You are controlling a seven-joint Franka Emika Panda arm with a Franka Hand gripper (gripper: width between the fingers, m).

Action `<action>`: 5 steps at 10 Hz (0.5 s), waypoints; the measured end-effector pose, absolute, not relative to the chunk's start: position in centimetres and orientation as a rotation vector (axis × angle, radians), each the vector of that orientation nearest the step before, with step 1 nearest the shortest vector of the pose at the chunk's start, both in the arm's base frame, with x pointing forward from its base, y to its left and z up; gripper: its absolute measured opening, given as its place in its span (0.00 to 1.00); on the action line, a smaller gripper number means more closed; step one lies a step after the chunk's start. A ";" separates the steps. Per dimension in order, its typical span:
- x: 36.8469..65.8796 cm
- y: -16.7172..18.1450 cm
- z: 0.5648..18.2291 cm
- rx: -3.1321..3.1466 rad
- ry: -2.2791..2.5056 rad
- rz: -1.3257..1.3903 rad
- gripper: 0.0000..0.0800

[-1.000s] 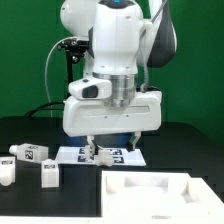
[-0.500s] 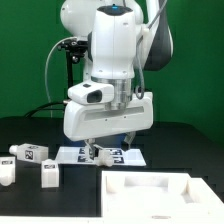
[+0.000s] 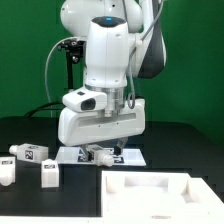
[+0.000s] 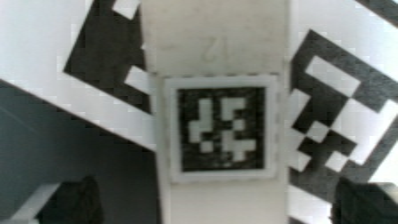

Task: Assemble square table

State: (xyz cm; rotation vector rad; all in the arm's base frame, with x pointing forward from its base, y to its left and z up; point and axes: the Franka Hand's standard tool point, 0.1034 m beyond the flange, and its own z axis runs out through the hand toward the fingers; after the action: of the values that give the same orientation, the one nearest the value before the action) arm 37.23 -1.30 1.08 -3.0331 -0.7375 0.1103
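My gripper hangs low over the marker board, open, with one white table leg lying between its fingers. In the wrist view that leg fills the middle, its square tag facing up. The dark fingers stand on either side of it, apart from its flanks. The white square tabletop with its raised rim lies at the front on the exterior view's right. Three more legs rest at the exterior view's left: one tagged leg, one at the edge, and one lying end-on to the camera.
The marker board's large black tags show beside the leg in the wrist view. A black camera stand rises behind the arm before a green backdrop. The table surface is black.
The arm has come down and shifted toward the exterior view's left, bringing the open fingers lower around the leg on the marker board. The parts have not moved.
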 end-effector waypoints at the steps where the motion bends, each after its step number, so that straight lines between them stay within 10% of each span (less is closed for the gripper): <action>1: 36.8 -1.4 0.9 -3.035 -0.732 0.116 0.81; 5: 36.4 -1.4 0.7 -3.032 -0.733 0.126 0.64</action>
State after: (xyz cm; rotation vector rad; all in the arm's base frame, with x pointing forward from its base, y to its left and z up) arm 36.42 -1.41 0.69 -3.0325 -0.7331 0.1257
